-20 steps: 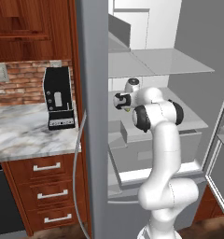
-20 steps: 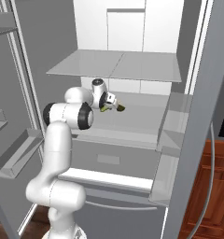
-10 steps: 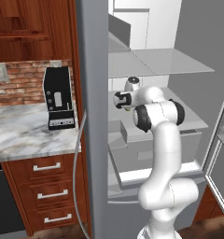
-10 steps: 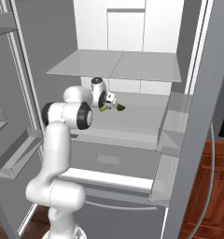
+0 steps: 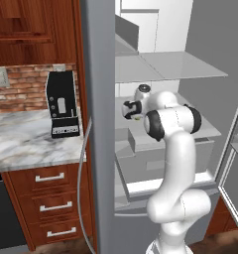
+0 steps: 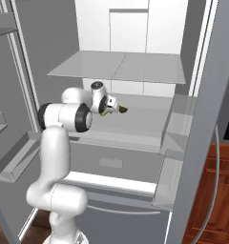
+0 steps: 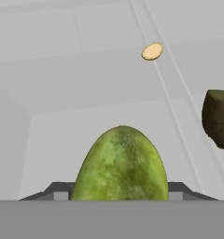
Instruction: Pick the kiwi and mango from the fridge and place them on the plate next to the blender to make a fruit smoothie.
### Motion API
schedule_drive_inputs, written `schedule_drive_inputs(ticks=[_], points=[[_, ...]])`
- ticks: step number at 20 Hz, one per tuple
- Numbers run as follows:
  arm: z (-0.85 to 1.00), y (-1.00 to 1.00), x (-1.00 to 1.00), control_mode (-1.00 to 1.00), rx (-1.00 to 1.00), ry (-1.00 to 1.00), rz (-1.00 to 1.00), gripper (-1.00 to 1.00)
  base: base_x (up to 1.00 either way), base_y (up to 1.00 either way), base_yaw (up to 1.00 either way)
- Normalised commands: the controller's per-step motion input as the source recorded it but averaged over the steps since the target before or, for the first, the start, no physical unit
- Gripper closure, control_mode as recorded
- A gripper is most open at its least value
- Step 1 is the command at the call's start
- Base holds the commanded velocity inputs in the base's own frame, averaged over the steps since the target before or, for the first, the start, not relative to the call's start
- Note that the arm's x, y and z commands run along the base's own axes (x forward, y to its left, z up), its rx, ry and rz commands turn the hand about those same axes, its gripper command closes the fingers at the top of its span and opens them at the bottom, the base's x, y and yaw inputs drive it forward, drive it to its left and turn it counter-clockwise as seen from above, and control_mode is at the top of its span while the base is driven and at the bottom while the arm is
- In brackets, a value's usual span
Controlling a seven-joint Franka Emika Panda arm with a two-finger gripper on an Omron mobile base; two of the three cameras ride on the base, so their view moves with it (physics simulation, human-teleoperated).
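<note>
We hold the mango (image 7: 122, 164) clamped in the gripper (image 6: 110, 107) inside the fridge (image 6: 135, 71); it looks smooth, probably slippery, best gripped mid-body.

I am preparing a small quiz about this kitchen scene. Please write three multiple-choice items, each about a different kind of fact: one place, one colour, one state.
1. Where is the gripper?
A. inside the fridge, below a grey shelf
B. over the marble counter
C. at the wooden drawers

2. What colour is the fruit in the gripper?
A. red
B. green
C. purple

3. How are the doors of the fridge?
A. shut
B. open
C. removed

Answers:
1. A, the hand sits under the shelf in the white interior.
2. B, the hand view shows a mottled green oval between the fingers.
3. B, both doors stand swung out, bins visible.
</note>
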Motion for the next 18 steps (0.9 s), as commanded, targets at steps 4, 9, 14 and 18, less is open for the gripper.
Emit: schedule_drive_inputs(ticks=[4, 9, 14, 18], points=[[-0.21, 0.0, -0.42, -1.0, 0.0, -0.18, 0.0, 1.0, 0.0, 0.0, 0.0], [0.1, 0.0, -0.65, -1.0, -0.01, -0.21, -0.03, 1.0, 0.0, 0.0, 0.0], [0.69, 0.09, -0.83, -1.0, -0.09, -0.16, -0.04, 1.0, 0.0, 0.0, 0.0], [0.93, 0.23, -0.94, -1.0, -0.06, -0.02, -0.04, 1.0, 0.0, 0.0, 0.0]])
